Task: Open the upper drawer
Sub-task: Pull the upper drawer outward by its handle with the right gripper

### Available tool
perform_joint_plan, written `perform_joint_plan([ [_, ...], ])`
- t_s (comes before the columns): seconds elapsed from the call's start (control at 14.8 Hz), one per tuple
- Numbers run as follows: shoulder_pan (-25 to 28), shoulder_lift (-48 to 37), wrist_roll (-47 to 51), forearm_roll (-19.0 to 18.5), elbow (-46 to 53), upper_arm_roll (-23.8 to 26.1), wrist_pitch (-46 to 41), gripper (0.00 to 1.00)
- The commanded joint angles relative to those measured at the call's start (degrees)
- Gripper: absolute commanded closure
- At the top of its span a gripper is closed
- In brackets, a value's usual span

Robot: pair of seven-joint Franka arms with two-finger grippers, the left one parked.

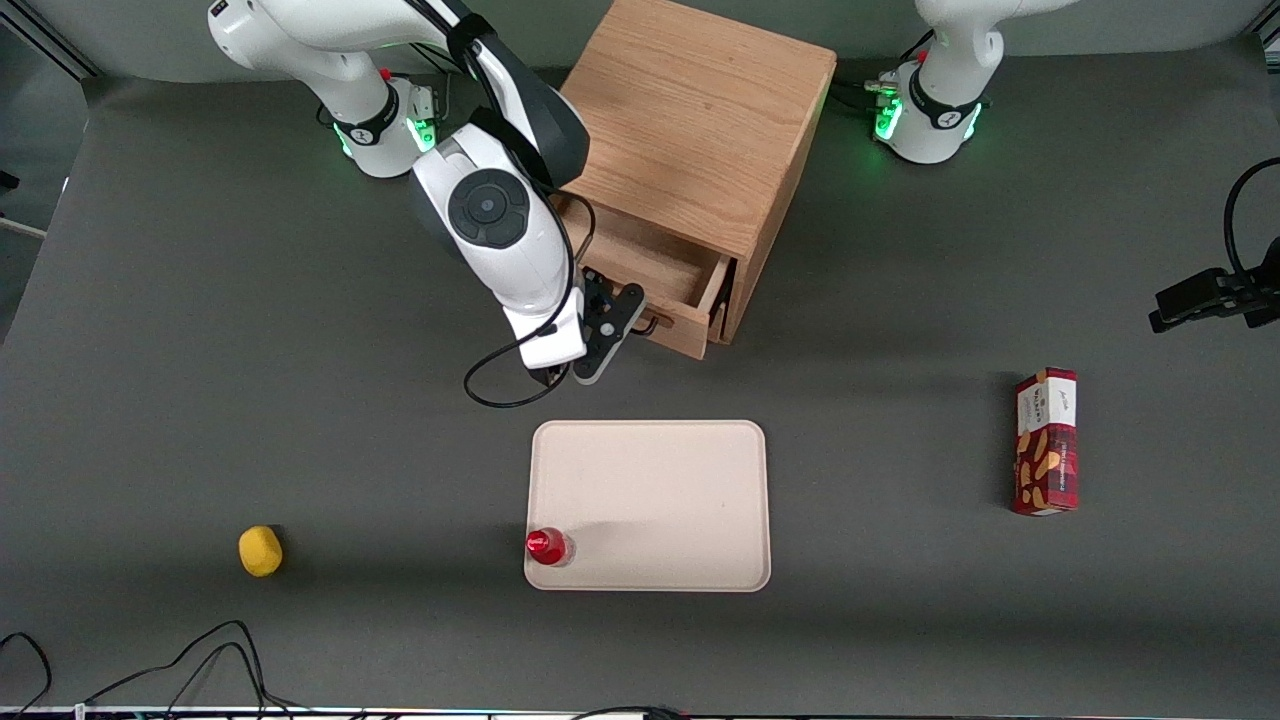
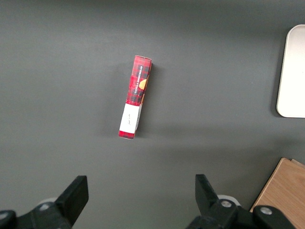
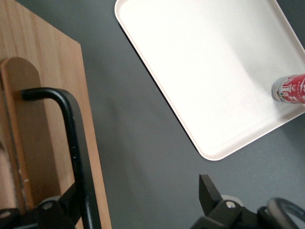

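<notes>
Front view: nearest the camera a yellow object is seen toward the working arm's end of the table, and a red can stands on the near corner of the cream tray. A red snack box lies well apart, toward the parked arm's end. Farther from the camera than the tray, the gripper is held at the front of the upper drawer, which is already drawn partway out of the oak cabinet, its inside exposed.

In the right wrist view the black wire handle is seen running between the fingers, one finger on each side of the bar; the jaws stand apart and are not clamped on it.

The pull is judged to be still in its earlier part. To finish it well, the bar should be kept against the left finger and the travel kept straight along the drawer's slide line, so that the box is not skewed in its runners; a sideways drag could jam it or shift the cabinet.

The drawer's front is pointed toward the camera and slightly toward the working arm's end. Its long axis, like the handle's, is laid across that direction, parallel to the cabinet's front edge.
</notes>
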Motion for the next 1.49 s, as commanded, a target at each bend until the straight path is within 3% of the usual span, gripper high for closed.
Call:
perform_joint_plan([
  [0.0, 0.73, 1.46, -3.18, -0.04, 2.19, -2.25, 0.48, 0.0],
  [0.34, 0.47, 1.55, -5.65, 0.31, 3.08, -5.59, 1.36, 0.0],
  [1.42, -4.19, 4.98, -7.22, 0.48, 5.09, -7.44, 10.5, 0.0],
])
